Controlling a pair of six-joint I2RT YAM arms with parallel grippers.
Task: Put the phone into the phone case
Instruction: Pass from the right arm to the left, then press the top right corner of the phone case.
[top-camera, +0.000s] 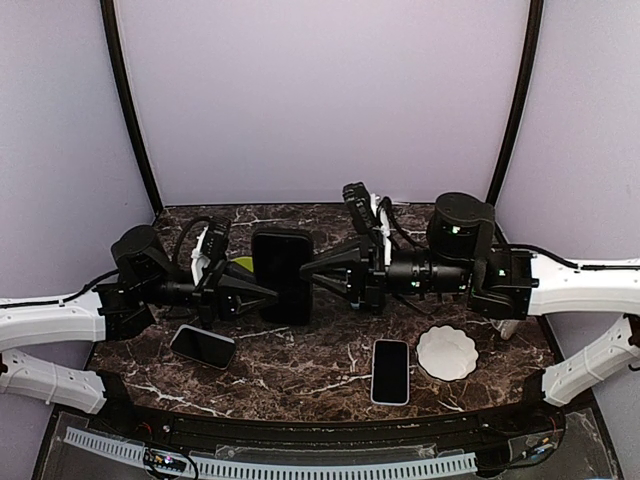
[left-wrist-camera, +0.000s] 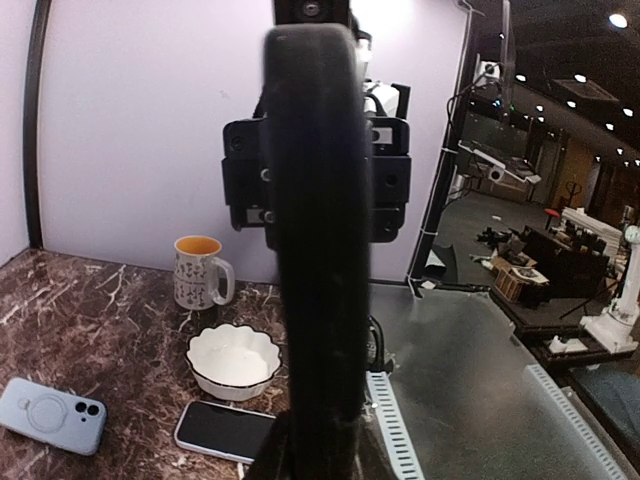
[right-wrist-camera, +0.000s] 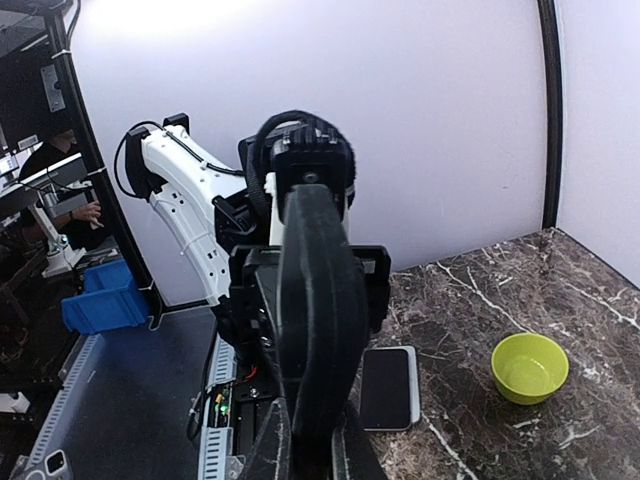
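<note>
A black phone case (top-camera: 281, 276), thick-rimmed and with a dark glossy face that looks like the phone in it, hangs above the middle of the table between both arms. How far the phone sits in I cannot tell. My left gripper (top-camera: 258, 293) grips its left edge and my right gripper (top-camera: 312, 272) its right edge. The case (left-wrist-camera: 315, 240) stands edge-on in the left wrist view, my left gripper (left-wrist-camera: 312, 455) closed round its lower end. It (right-wrist-camera: 318, 300) is also edge-on in the right wrist view, held in my right gripper (right-wrist-camera: 312, 450).
On the table lie a dark-screened phone (top-camera: 203, 346) at front left and a pale-edged phone (top-camera: 391, 371) at front right, beside a white scalloped bowl (top-camera: 446, 353). A green bowl (right-wrist-camera: 529, 367), a mug (left-wrist-camera: 200, 272) and a light blue cased phone (left-wrist-camera: 52, 415) also stand about.
</note>
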